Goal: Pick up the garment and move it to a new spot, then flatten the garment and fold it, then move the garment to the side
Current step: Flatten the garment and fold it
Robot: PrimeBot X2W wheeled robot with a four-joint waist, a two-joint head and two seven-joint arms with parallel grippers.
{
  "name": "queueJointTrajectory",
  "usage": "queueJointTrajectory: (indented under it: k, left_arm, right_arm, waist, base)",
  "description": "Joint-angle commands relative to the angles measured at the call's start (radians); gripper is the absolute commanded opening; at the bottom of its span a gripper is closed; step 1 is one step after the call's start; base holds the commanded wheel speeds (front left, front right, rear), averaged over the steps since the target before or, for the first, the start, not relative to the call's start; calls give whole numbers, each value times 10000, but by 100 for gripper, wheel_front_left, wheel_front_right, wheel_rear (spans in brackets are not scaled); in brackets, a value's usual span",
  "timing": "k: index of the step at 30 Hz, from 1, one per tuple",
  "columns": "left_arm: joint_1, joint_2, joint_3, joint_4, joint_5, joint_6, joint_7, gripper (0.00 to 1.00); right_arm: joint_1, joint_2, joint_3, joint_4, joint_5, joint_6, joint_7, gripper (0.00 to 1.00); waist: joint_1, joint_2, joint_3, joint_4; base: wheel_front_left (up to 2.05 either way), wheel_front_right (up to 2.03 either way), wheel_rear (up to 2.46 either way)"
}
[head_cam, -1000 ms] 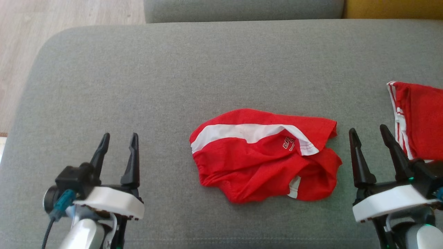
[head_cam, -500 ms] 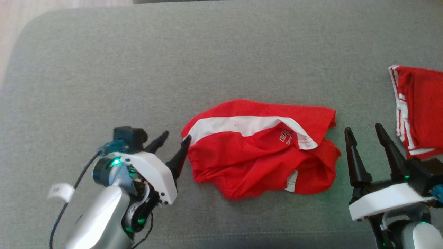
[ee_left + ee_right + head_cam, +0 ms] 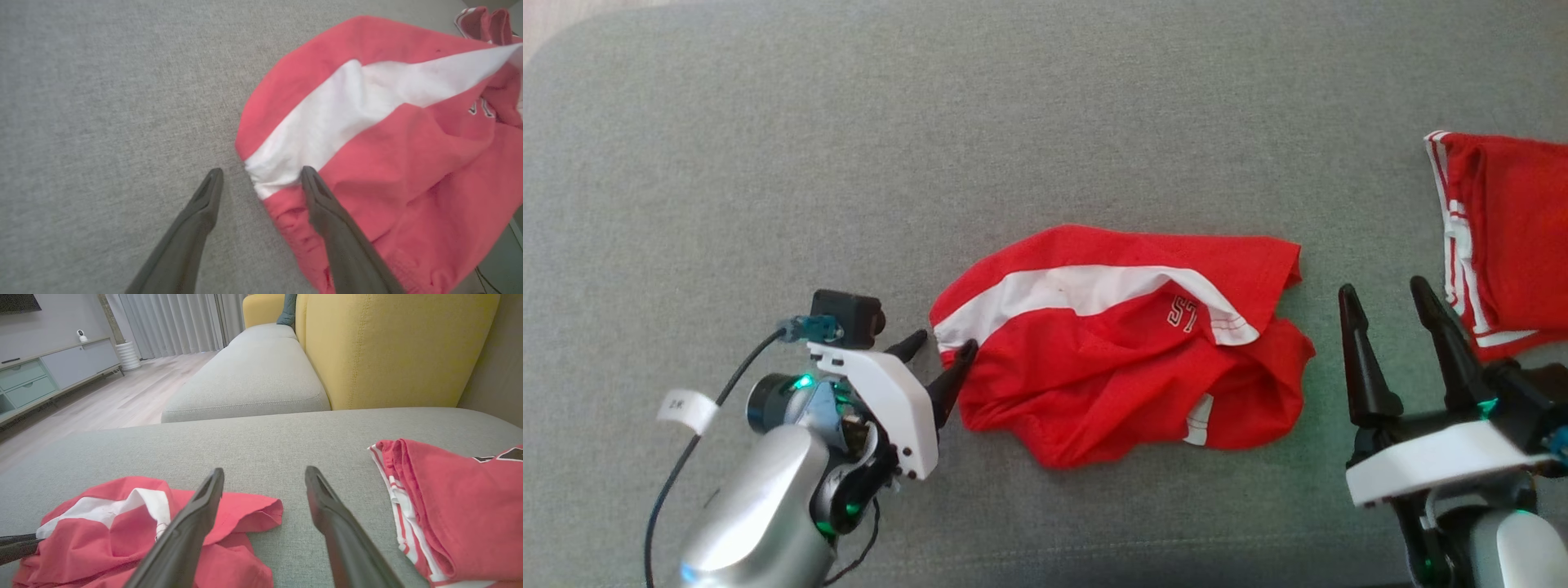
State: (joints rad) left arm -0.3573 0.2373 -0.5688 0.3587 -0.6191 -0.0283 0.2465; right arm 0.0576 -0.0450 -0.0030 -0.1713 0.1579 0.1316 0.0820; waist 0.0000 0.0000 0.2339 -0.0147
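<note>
Crumpled red garment [image 3: 1119,351], white stripe, lying mid grey sofa cushion [image 3: 849,163], bit toward 4 o'clock. Left gripper [image 3: 944,341] at its 9 o'clock edge, fingers apart: one over stripe end, other over bare cushion. Right gripper [image 3: 1383,286] at 4 o'clock, spread wide, holding nothing. Striped red cloth [image 3: 1511,245] at 3 o'clock.

head view overhead, wrist views low, sharing the garment [image 3: 1111,376].

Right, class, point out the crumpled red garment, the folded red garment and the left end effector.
crumpled red garment [image 3: 1094,384], head view, red middle
folded red garment [image 3: 1515,237], head view, plain red panel
left end effector [image 3: 946,341], head view, midway between its fingertips
</note>
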Motion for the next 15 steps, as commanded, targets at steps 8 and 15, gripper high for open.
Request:
queueJointTrajectory:
  k: [8,15]
  left_arm:
    - [-592,193,266,-66,61,-101,-168,3]
    - [-648,257,220,-202,198,-74,-449,0]
  right_arm:
    - [-378,-53,251,-259,78,-9,-128,100]
    - [-432,-167,931,-144,-80,-9,340,100]
  waist:
    - [0,0,20,7]
    - [0,0,-55,99]
  base:
    - [0,0,0]
    - [0,0,0]
